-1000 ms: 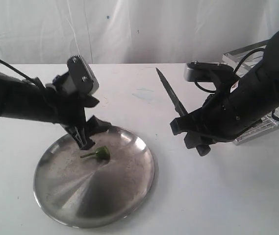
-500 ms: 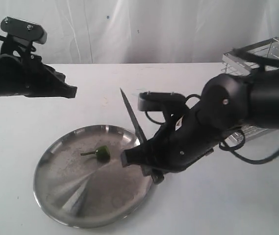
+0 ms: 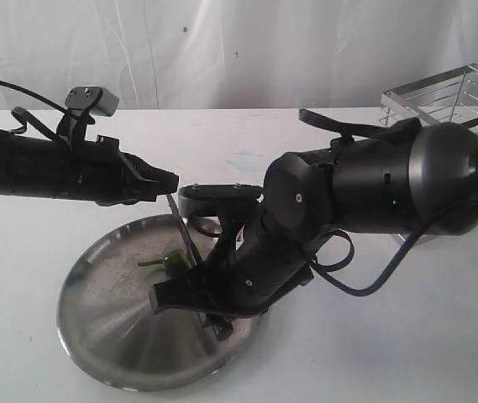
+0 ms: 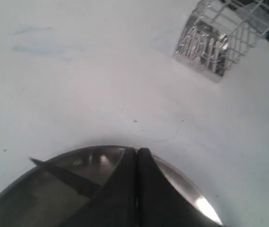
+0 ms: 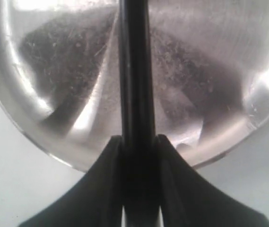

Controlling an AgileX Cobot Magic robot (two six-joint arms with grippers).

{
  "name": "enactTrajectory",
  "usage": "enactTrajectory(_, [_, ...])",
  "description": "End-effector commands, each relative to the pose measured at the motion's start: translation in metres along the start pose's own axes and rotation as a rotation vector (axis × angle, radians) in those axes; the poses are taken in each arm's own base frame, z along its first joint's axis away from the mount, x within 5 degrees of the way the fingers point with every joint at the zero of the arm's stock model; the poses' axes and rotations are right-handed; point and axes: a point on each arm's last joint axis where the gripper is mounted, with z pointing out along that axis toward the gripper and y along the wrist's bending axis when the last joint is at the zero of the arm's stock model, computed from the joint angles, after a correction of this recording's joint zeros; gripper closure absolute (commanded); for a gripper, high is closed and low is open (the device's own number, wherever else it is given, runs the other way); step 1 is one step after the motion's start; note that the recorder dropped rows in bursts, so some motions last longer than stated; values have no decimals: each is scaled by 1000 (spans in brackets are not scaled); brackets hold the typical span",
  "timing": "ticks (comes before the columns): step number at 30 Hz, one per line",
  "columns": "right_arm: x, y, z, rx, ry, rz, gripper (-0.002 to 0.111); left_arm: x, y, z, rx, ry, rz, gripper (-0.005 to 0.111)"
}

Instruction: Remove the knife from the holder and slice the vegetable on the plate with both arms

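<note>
A small green vegetable (image 3: pixel 170 260) lies on the far part of the round steel plate (image 3: pixel 112 327). My right gripper (image 3: pixel 203 290) is shut on the black knife (image 3: pixel 185 235) by its handle. The blade slants up over the vegetable, and whether it touches I cannot tell. In the right wrist view the knife (image 5: pixel 135 71) runs out from between the fingers (image 5: pixel 110 156) across the plate (image 5: pixel 205 85), and the vegetable does not show. My left gripper (image 3: pixel 171 179) hangs shut and empty just beyond the plate's far rim, by the blade's tip. The holder (image 3: pixel 453 96) stands at the far right.
The thick right arm (image 3: pixel 365 201) reaches across the middle and covers the plate's right side. In the left wrist view the shut fingers (image 4: pixel 146 189) sit over the plate's rim (image 4: pixel 191 194), with the knife tip (image 4: pixel 54 169) beside them and the wire holder (image 4: pixel 214 38) far off.
My right arm has swung left, carrying the knife from beside the holder to over the vegetable. My left gripper has turned and shut, and now sits by the plate's far rim.
</note>
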Motion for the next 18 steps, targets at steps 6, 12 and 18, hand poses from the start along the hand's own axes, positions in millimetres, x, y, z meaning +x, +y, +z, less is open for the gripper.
enactTrajectory(6, [4,-5,20,40,62,13,108,2,16,1,-148,-1,-24,107])
enactTrajectory(12, [-1,-4,20,24,13,21,108,-1,8,2,-62,-41,0,107])
enactTrajectory(18, [-1,-1,20,17,6,54,108,7,11,12,-8,-38,15,107])
